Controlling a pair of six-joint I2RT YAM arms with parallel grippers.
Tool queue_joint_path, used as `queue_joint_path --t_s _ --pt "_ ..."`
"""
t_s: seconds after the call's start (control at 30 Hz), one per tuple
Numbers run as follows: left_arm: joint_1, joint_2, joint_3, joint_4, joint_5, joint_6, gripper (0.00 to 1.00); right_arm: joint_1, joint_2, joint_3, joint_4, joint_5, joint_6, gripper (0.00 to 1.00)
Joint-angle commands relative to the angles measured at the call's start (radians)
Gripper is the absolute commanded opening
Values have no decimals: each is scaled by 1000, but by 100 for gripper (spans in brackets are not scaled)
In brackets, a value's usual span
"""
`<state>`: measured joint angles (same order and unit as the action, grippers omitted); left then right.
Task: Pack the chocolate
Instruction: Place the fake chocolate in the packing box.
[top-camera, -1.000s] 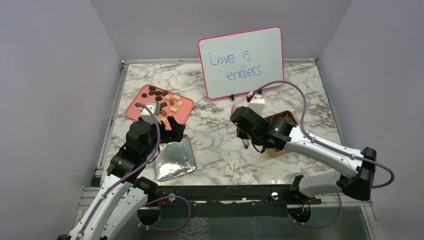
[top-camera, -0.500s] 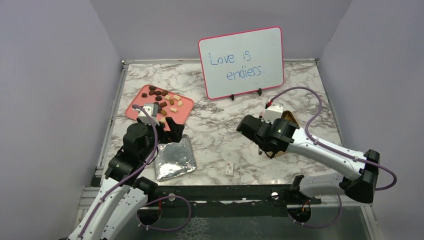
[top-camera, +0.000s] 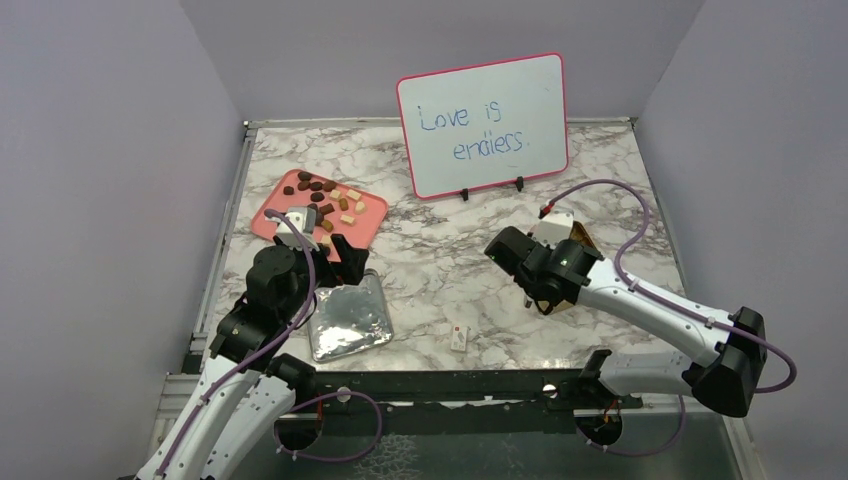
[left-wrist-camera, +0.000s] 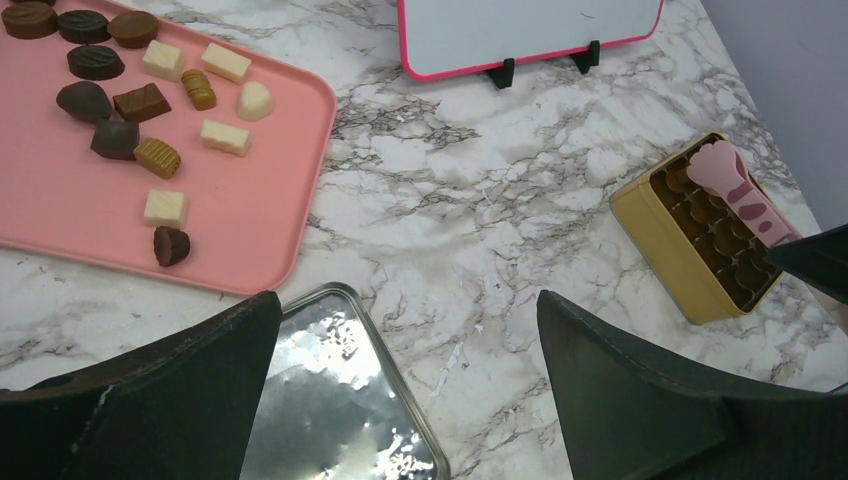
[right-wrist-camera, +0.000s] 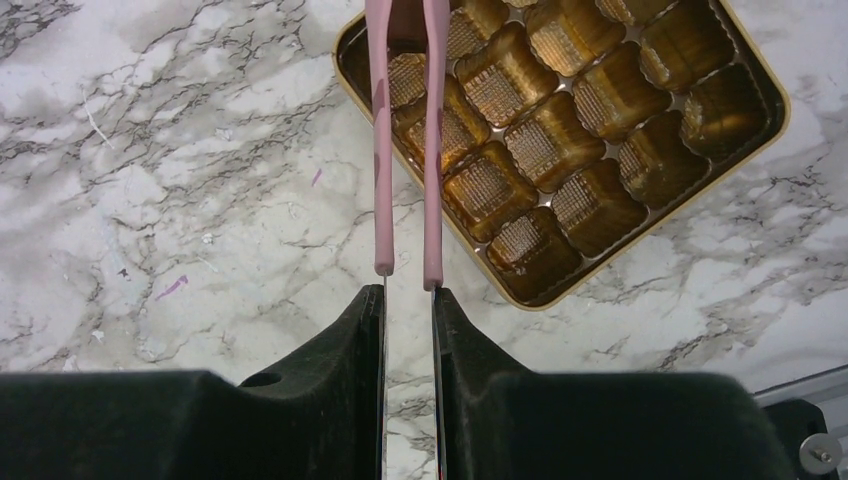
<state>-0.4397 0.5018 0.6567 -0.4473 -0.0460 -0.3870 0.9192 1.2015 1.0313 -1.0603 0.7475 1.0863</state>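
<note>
The chocolate (top-camera: 322, 195) lies as several brown, tan and white pieces on a pink tray (top-camera: 366, 217), also seen in the left wrist view as chocolate (left-wrist-camera: 120, 100) on the tray (left-wrist-camera: 250, 210). My right gripper (right-wrist-camera: 408, 292) is shut on pink tongs (right-wrist-camera: 433, 150), which reach over the gold box (right-wrist-camera: 590, 130) of empty moulded cells. The tongs' far end is cut off in the right wrist view. The right arm covers most of the box (top-camera: 578, 234) from above. My left gripper (left-wrist-camera: 408, 310) hangs open and empty over the marble, between the tray and a silver lid (left-wrist-camera: 340, 400).
A whiteboard (top-camera: 483, 125) with blue writing stands at the back. The silver lid (top-camera: 348, 317) lies front left, and a small white tag (top-camera: 459, 338) lies near the front edge. Purple walls close in both sides.
My right arm has swung to the right with the tongs, from the table's middle to over the gold box. The left arm has barely moved.
</note>
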Motion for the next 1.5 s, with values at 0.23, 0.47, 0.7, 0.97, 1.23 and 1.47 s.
queue_joint_path --t_s 0.23,0.47,0.7,0.97,1.23,1.47 --pt "6 -15 -4 14 -6 5 99 -35 24 -37 150 -34 -74 27" --pt "6 -17 -5 15 -11 4 99 -41 49 -22 57 -2 -5 28" --pt "6 -16 -5 15 -9 5 99 -42 39 -41 78 -23 -11 29" --pt "6 -5 -5 16 -5 5 99 -42 52 -38 81 -29 -20 33" --pt "6 -3 -4 15 0 5 99 -42 65 -5 40 -8 -19 35" --pt "6 -13 -5 15 0 3 99 -42 66 21 2 -10 -4 37"
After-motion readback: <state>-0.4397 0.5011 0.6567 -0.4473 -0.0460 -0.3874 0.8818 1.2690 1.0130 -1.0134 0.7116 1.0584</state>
